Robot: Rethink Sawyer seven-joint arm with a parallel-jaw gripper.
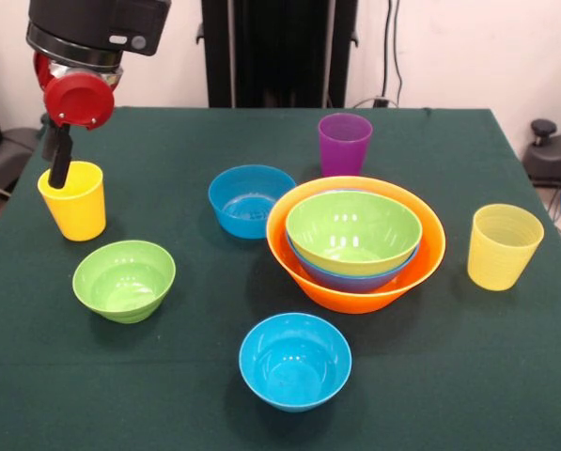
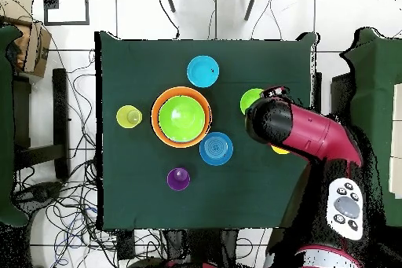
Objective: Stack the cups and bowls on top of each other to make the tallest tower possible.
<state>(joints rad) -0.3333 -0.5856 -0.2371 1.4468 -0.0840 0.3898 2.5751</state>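
Observation:
The tower is a big orange bowl (image 1: 355, 299) (image 2: 159, 127) holding a large blue bowl (image 1: 350, 278) with a medium green bowl (image 1: 353, 230) (image 2: 182, 117) nested on top. My gripper (image 1: 59, 162) hangs well above the table, nearer the front than the opaque yellow cup (image 1: 73, 205). Only a sliver of that yellow cup (image 2: 280, 150) shows under the arm in the overhead view. The purple cup (image 1: 345, 143) (image 2: 178, 178) and the pale ribbed cup (image 1: 504, 246) (image 2: 129, 115) stand alone and upright.
A small green bowl (image 1: 124, 279) (image 2: 250, 100) sits just in front of the yellow cup. One small blue bowl (image 1: 251, 200) (image 2: 216, 148) lies left of the tower, another (image 1: 295, 361) (image 2: 202, 71) near the front edge. The green-clothed table (image 1: 468, 376) carries everything.

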